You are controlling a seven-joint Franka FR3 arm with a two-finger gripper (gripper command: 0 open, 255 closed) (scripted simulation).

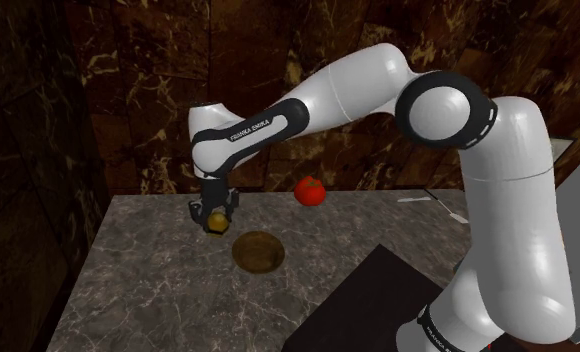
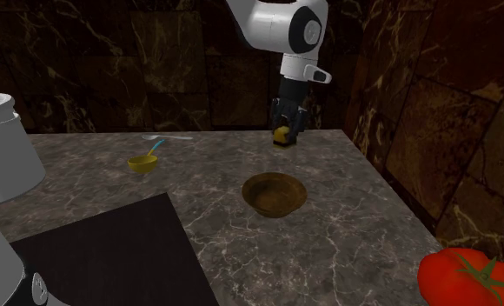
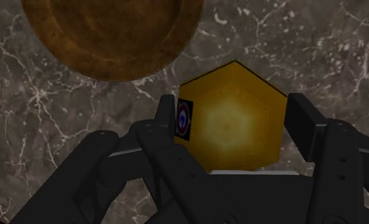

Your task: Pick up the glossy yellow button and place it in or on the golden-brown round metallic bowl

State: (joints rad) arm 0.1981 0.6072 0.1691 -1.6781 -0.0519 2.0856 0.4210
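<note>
A glossy yellow six-sided button (image 3: 234,118) sits clasped between my black fingers; my gripper (image 3: 233,124) is shut on it. In the shoulder view the gripper (image 1: 215,216) hangs just above the marble top with the button (image 1: 217,219) in it, a little left of and behind the golden-brown round bowl (image 1: 258,250). From the second exterior view the gripper (image 2: 285,132) with the button (image 2: 281,134) hovers past the bowl (image 2: 275,193), near the counter's far edge. Ahead of the fingers lies the bowl (image 3: 112,35), empty.
A red tomato (image 1: 310,190) rests near the back wall; it also looms at the second exterior view's lower right, tomato (image 2: 469,276). A small yellow cup with a blue-handled utensil (image 2: 146,161) lies on the grey marble counter (image 2: 346,235). My black stand (image 1: 378,305) borders the counter.
</note>
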